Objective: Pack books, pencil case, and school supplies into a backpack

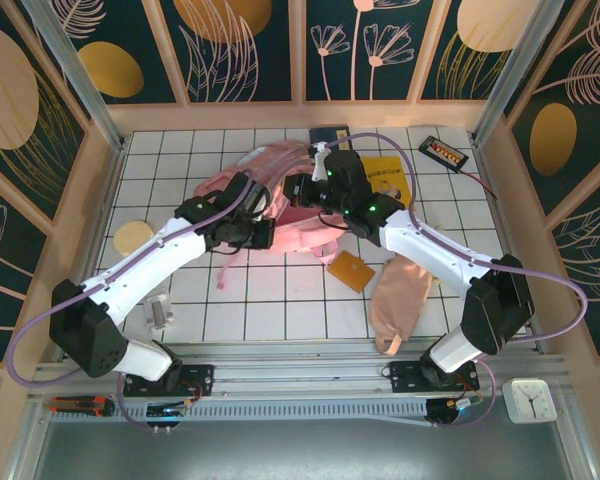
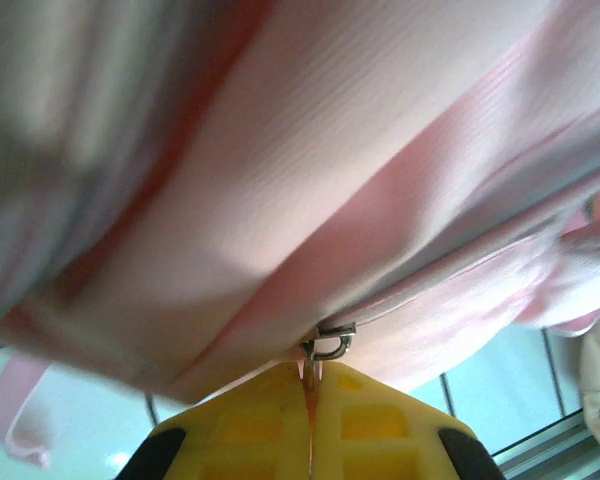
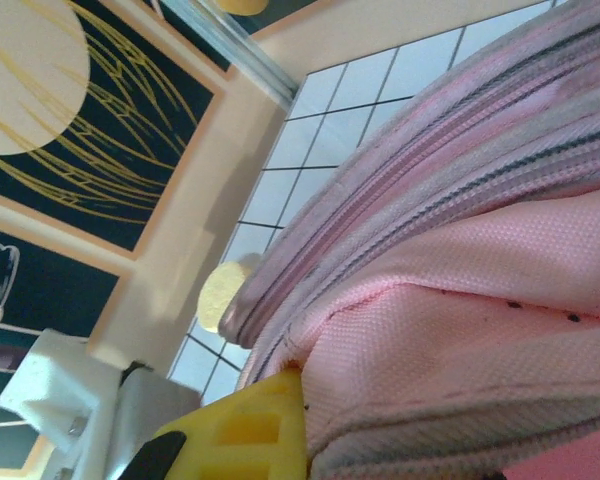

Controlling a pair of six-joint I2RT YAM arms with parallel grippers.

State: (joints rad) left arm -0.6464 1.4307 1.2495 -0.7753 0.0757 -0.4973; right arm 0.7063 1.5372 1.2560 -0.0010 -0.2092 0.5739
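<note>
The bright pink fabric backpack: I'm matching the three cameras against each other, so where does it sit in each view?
Top external: the bright pink fabric backpack lies mid-table, slightly towards the far side.
Left wrist: the backpack runs across the top and middle, very close.
Right wrist: the backpack covers the right side, its zip bands running diagonally.
Shared landmark: the white tiled table, at lower right in left wrist and at the top in right wrist.

Two books point(image 1: 328, 133) point(image 1: 392, 180), one backpack point(image 1: 295, 235), one pencil case point(image 1: 400, 300), one orange pad point(image 1: 351, 270), one disc point(image 1: 133, 237)
</note>
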